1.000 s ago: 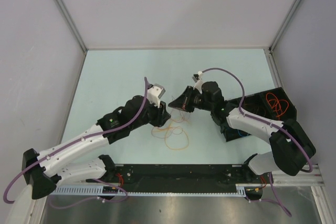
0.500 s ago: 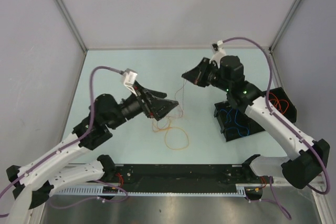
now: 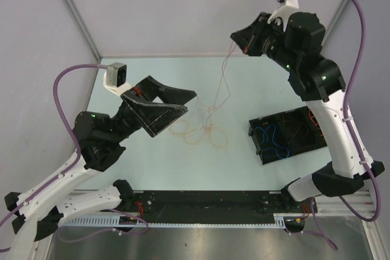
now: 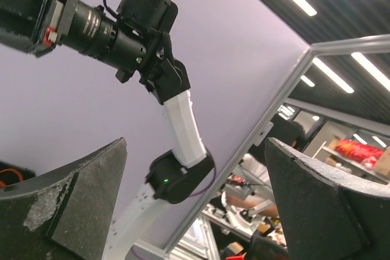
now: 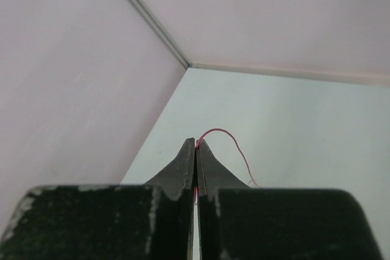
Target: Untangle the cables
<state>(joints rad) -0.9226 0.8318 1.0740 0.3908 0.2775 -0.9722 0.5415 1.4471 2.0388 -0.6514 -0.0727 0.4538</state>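
In the top view a loose tangle of orange and pale cables [image 3: 198, 131] lies on the table's middle. A thin red cable [image 3: 223, 77] rises from it to my right gripper [image 3: 234, 36], which is high near the back wall and shut on the strand's end. The right wrist view shows the jaws of my right gripper [image 5: 195, 143] pressed together with the red cable [image 5: 230, 137] arching out from between the tips. My left gripper [image 3: 187, 102] hovers left of the tangle, lifted and wide open. In the left wrist view the left gripper [image 4: 196, 144] holds nothing.
A black bin [image 3: 253, 132] stands at the right of the table, with blue cables [image 3: 272, 139] and orange cables [image 3: 317, 119] inside. Grey walls close in the left, back and right. The right arm [image 4: 183, 120] fills part of the left wrist view.
My left gripper has opened and lifted away from the tangle. My right gripper has climbed up and back with the red cable, drawing the strand up out of the pile.
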